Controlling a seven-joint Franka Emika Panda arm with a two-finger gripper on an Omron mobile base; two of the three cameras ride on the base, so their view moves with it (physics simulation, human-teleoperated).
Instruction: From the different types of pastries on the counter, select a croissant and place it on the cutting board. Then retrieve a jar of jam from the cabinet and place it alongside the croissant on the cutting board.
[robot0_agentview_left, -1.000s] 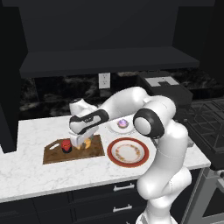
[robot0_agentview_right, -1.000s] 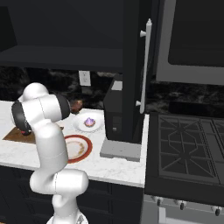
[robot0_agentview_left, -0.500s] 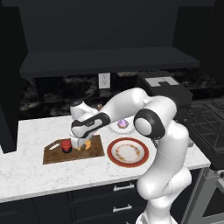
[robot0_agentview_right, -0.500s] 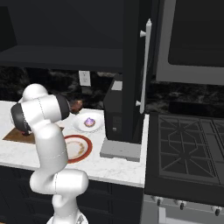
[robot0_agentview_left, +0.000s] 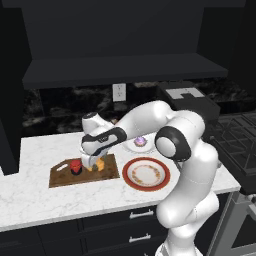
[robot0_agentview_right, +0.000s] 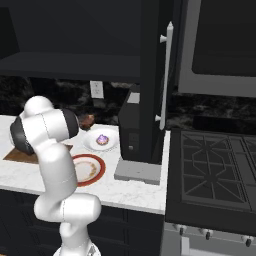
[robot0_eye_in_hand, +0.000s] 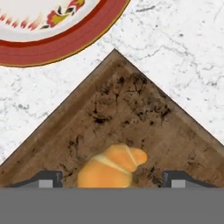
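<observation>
- Since 1 s ago gripper (robot0_agentview_left: 93, 165) has dropped lower over cutting board (robot0_agentview_left: 60, 177) & shifted a bit away from jar of jam (robot0_agentview_left: 75, 166).
- Hand view: fingertips (robot0_eye_in_hand: 48, 178) set wide, croissant (robot0_eye_in_hand: 113, 166) lying on board between them, not pinched.
- Jar stands on board, just left of croissant (robot0_agentview_left: 99, 164).
- Red-rimmed plate (robot0_agentview_left: 146, 174) sits on counter (robot0_agentview_left: 30, 200) near board's corner; cupcake (robot0_agentview_left: 141, 142) behind it.

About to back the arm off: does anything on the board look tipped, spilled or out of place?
Nothing stands out. The croissant lies flat on the cutting board, the jam jar stands upright beside it, and the open claw straddles the croissant.
</observation>
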